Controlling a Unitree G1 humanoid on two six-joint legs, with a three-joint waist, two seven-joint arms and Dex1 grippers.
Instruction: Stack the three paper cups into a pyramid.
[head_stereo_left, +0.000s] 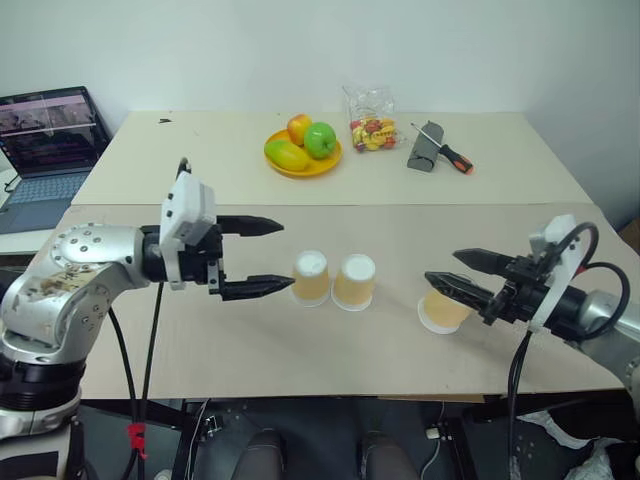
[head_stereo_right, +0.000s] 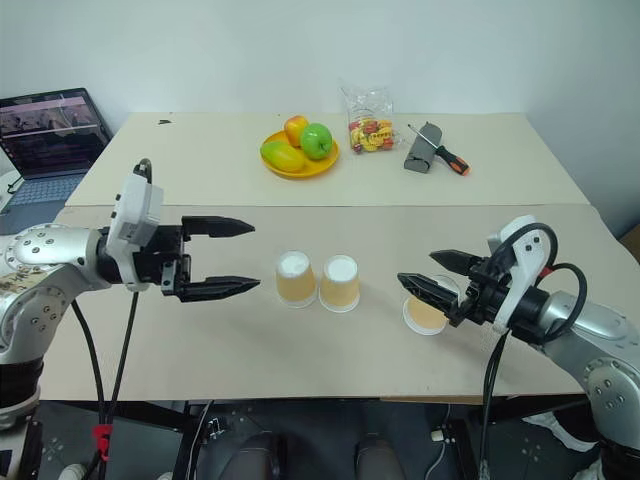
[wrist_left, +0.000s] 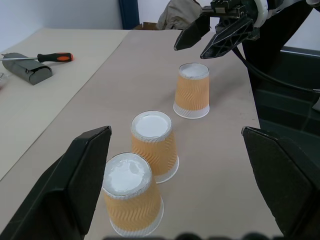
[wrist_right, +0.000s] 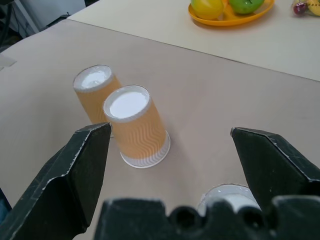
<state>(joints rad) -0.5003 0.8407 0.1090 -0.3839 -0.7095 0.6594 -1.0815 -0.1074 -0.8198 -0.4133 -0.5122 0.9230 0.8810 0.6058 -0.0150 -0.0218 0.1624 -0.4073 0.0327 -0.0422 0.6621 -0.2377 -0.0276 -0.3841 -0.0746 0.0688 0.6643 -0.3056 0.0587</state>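
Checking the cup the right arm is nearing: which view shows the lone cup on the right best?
The left wrist view: the lone cup stands whole, upside down, apart from the pair, below the open right gripper. In both eye views the gripper's fingers partly cover it. The right wrist view catches just its white top.

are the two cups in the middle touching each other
Cannot tell. In the left eye view the left cup and middle cup stand side by side, rims meeting or nearly so; no view shows a plain gap.
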